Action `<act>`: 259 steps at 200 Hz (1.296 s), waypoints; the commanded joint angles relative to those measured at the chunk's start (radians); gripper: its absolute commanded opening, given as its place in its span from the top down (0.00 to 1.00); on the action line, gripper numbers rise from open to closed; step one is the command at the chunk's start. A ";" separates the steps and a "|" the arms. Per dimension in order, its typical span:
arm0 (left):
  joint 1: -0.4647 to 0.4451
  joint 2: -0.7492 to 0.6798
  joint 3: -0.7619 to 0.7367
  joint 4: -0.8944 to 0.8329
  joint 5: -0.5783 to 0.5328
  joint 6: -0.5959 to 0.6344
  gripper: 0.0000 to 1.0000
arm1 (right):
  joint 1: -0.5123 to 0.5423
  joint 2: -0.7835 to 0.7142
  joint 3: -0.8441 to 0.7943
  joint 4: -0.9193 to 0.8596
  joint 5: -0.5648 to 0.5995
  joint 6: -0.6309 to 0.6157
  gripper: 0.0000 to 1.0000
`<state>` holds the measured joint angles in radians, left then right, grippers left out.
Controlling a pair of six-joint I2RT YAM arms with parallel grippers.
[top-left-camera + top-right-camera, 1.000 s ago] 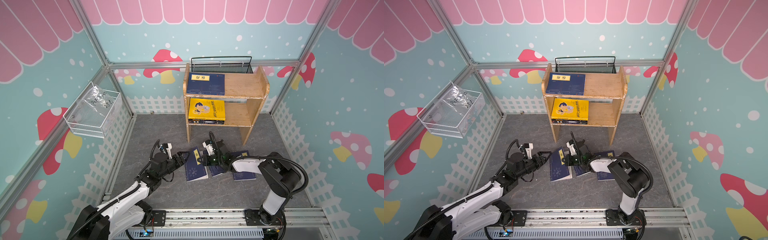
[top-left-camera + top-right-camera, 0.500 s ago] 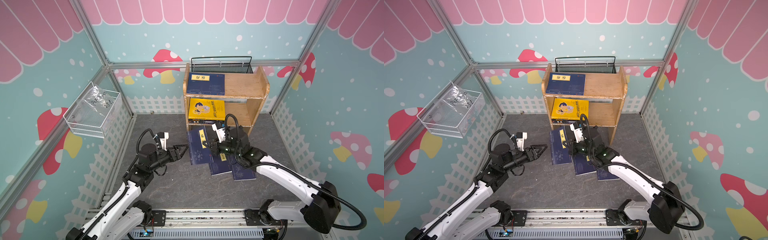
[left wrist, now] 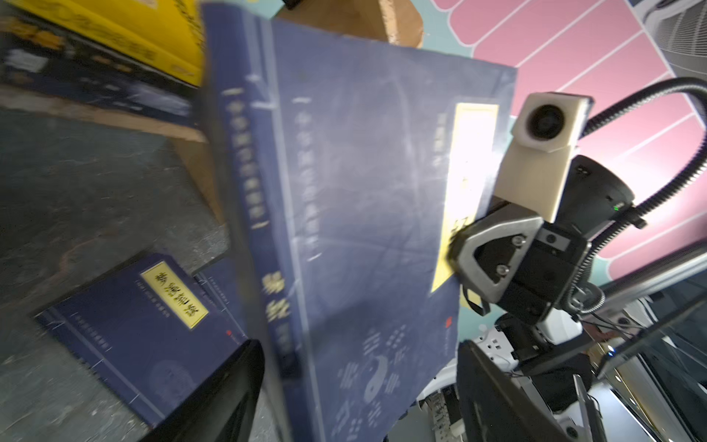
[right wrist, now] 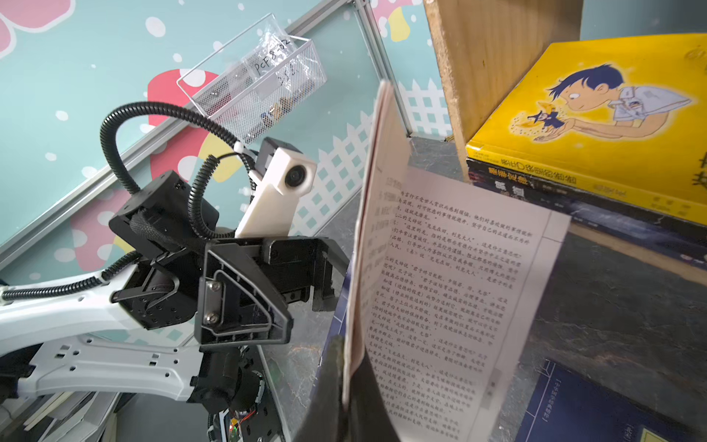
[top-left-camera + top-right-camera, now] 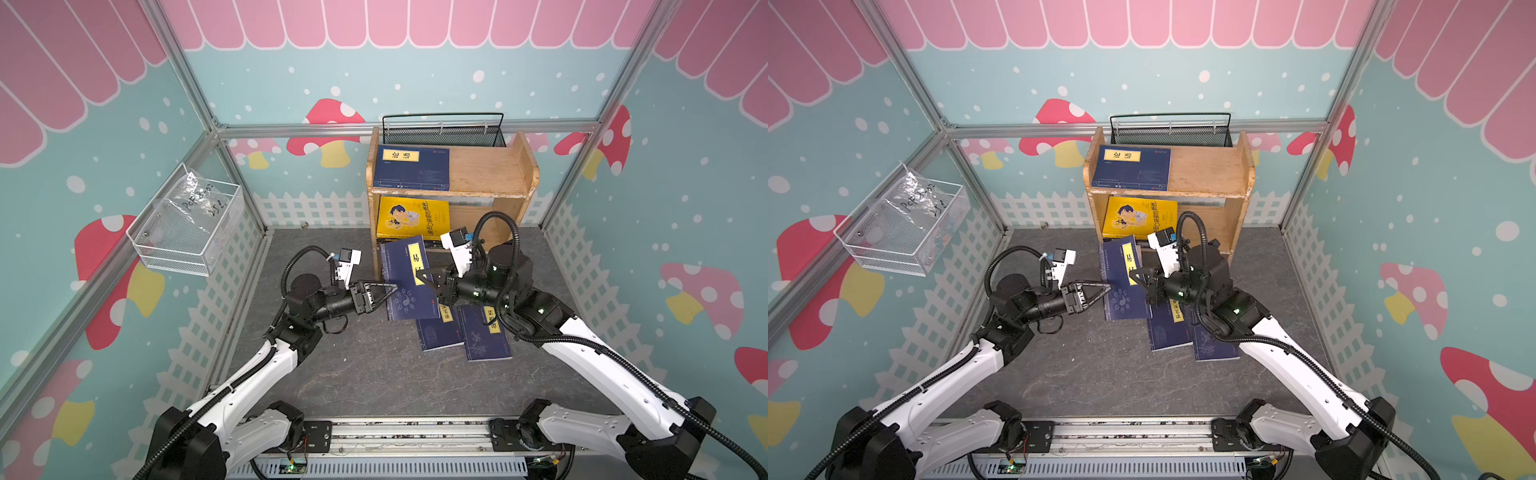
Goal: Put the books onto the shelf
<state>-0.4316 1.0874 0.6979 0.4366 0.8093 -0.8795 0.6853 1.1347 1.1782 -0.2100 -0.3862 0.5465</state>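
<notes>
While the right pincer (image 5: 422, 276) pinches the thin fore-edge of a navy book (image 5: 401, 266), that soft paperback hangs tilted above the grey marbled desk (image 5: 374, 374). Its long axis runs 12 to 6 o'clock, with the yellow label strip toward 12 and one printed page drooping loose. The left pincer (image 5: 390, 287) stands spread, the spine edge between its fingers. At 5 o'clock, flat books (image 5: 436, 332) lie side by side. At 12 stands the pale wooden shelf (image 5: 486, 170), with a navy top book (image 5: 411, 168) and a glossy yellow book (image 5: 411, 218) below.
</notes>
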 commanded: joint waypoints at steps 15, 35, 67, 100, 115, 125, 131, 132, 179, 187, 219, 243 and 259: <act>-0.018 0.027 0.052 0.177 0.087 -0.035 0.28 | -0.006 -0.030 0.054 0.031 -0.062 -0.021 1.00; -0.021 0.033 0.065 0.206 0.098 -0.044 0.39 | -0.011 -0.041 0.046 0.032 -0.063 -0.020 1.00; -0.030 0.052 0.098 0.220 0.117 -0.047 0.59 | -0.027 -0.038 0.027 0.048 -0.068 -0.013 1.00; -0.030 0.038 0.102 0.216 0.101 -0.044 0.71 | -0.060 -0.043 0.011 0.057 -0.054 -0.007 1.00; -0.030 0.020 0.107 0.181 0.079 -0.025 0.79 | -0.079 -0.041 0.006 0.059 -0.055 -0.009 1.00; -0.030 0.009 0.114 0.146 0.061 -0.010 0.82 | -0.092 -0.036 0.007 0.060 -0.052 -0.008 1.00; -0.030 0.002 0.119 0.121 0.050 0.002 0.84 | -0.097 -0.032 0.008 0.062 -0.052 -0.009 1.00; -0.030 0.000 0.121 0.115 0.048 0.004 0.85 | -0.098 -0.031 0.009 0.062 -0.052 -0.009 1.00; -0.032 -0.047 0.173 -0.004 -0.048 0.036 1.00 | -0.119 0.009 0.034 0.117 -0.065 -0.013 0.79; -0.032 -0.052 0.186 -0.011 -0.062 0.033 1.00 | -0.120 0.010 0.044 0.118 -0.043 -0.013 0.67; -0.032 -0.075 0.287 -0.064 -0.141 0.057 1.00 | -0.124 -0.026 0.063 0.132 0.076 -0.010 0.34; -0.033 -0.073 0.368 -0.079 -0.282 0.056 1.00 | -0.125 -0.100 0.029 0.180 0.242 0.032 0.16; -0.033 -0.054 0.421 -0.074 -0.388 0.037 1.00 | -0.125 -0.158 -0.032 0.258 0.318 0.074 0.07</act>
<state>-0.4625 1.0412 1.0286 0.3359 0.6056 -0.8413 0.5625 1.0657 1.1957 -0.0681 -0.2398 0.5701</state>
